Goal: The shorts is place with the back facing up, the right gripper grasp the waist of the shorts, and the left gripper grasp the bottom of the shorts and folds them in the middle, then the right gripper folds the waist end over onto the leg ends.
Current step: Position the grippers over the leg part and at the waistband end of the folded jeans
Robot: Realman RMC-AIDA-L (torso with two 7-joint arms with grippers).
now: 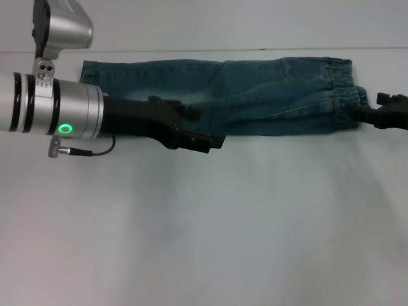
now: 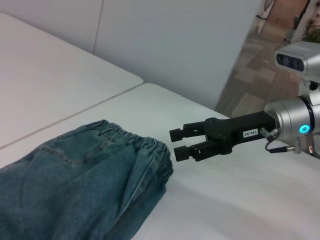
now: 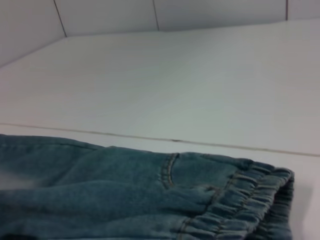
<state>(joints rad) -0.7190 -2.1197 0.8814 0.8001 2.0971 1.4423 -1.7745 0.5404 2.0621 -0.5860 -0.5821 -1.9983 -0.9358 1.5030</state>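
The teal denim shorts (image 1: 255,95) lie folded lengthwise across the far part of the white table (image 1: 204,223). Their gathered waist (image 1: 338,89) points right and the leg hems (image 1: 87,71) point left, partly behind my left arm. My left gripper (image 1: 203,127) hovers open over the near edge of the shorts around mid-length, one finger above the denim, one at its edge. My right gripper (image 2: 175,143), with its white label, stands just off the waist (image 2: 150,150), fully open and holding nothing. In the head view the right gripper (image 1: 364,105) sits at the waist's near corner. The waist (image 3: 240,200) also shows low in the right wrist view.
A seam between table panels (image 1: 191,51) runs just behind the shorts. The left arm's silver wrist with its green light (image 1: 64,127) and a cable cross the table's left side. Bare white tabletop spreads in front of the shorts.
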